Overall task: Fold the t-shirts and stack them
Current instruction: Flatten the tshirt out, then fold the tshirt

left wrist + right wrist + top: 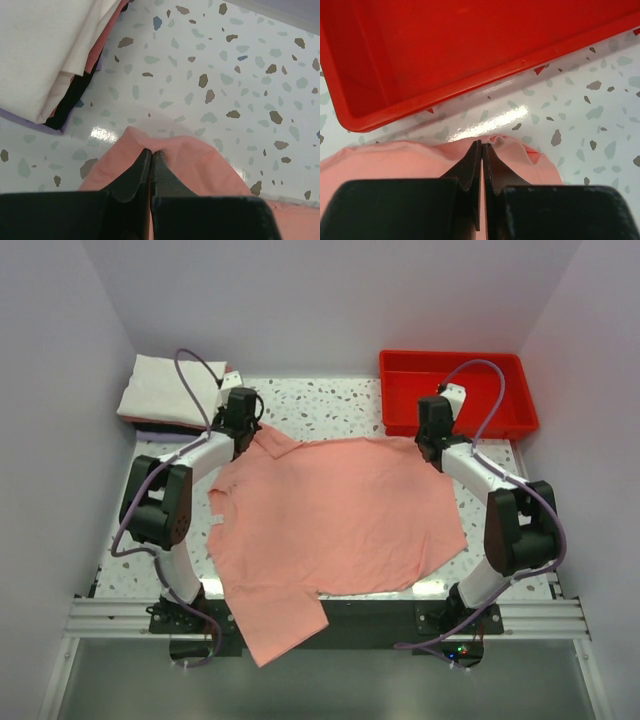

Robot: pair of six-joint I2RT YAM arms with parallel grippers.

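Only the wrist views are showing it: the left gripper (151,154) and right gripper (482,146) are each pinching a far edge of the salmon-pink t-shirt (335,520), lying spread on the table (330,405), overhanging the near edge. Folded t-shirts (168,390) are sitting far-left, a red tray (410,375) far-right. Both arms are reaching forward, elbows bent.

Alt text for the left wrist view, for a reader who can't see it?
The left gripper is shut on an edge of the salmon-pink t-shirt, which lies on the speckled table. A stack of folded t-shirts, cream on top, sits at upper left.
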